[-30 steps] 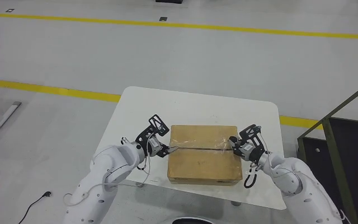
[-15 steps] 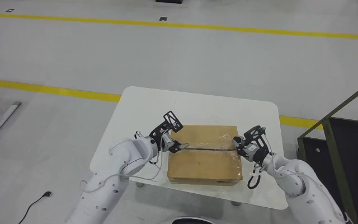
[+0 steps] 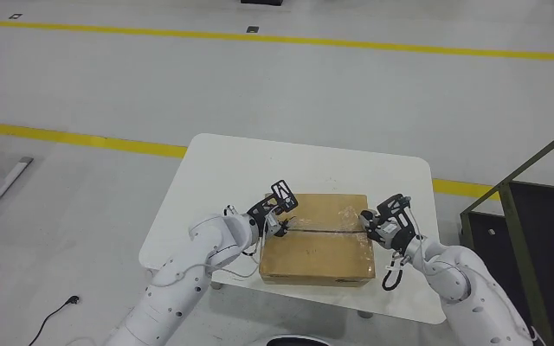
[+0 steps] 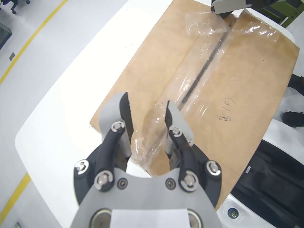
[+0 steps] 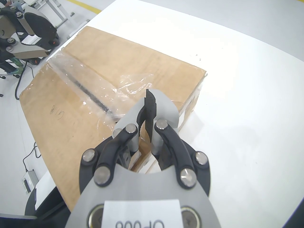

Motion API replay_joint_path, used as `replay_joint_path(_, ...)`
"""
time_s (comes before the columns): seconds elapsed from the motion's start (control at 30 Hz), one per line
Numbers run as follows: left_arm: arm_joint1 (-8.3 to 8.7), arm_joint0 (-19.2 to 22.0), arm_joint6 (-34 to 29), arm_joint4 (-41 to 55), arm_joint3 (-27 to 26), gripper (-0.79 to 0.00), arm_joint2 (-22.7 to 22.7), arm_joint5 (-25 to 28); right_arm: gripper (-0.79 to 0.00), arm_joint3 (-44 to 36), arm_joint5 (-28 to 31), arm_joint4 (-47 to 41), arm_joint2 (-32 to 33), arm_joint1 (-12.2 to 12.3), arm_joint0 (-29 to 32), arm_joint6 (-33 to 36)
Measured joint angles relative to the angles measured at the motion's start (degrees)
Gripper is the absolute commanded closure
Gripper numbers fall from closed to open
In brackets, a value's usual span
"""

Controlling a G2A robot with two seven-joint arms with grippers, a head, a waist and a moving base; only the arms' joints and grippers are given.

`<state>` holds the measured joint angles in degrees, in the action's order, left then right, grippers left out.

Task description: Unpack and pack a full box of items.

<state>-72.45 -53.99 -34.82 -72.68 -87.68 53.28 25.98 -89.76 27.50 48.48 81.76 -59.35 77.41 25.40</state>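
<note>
Crinkly tape (image 4: 204,58) is covering the box (image 4: 251,72) seam. Left gripper (image 4: 147,99) is hovering open over one end, right gripper (image 5: 147,96) is sitting pinched shut opposite.

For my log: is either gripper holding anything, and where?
Left gripper open astride the tape, holding nothing. Right gripper shut at the box end; whether on tape, unclear.

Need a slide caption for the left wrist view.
Open left hand straddles loose clear tape at one end of the cardboard box seam; right hand at the other.
</note>
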Motion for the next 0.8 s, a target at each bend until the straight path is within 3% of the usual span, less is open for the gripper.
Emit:
replay_joint_path(0.17, -0.47, 1.27, 0.60, -0.04, 2.44, 0.000, -0.98, -0.41, 0.000, -0.60, 1.09, -1.91, 0.16, 0.06, 0.16, 0.51)
replay_joint_path(0.47, -0.51, 1.65, 0.92, 0.69, 2.41, 0.000, -0.04, -0.21, 0.000, -3.77, 2.95, -8.30, 2.59, 0.43, 0.88, 1.95)
replay_joint_path(0.8, -0.51, 1.18, 1.08, 0.75, 2.58, 0.000, -0.05, 0.98, 0.000, -3.70, 2.63, -6.47, 2.69, 0.87, 0.81, 5.91)
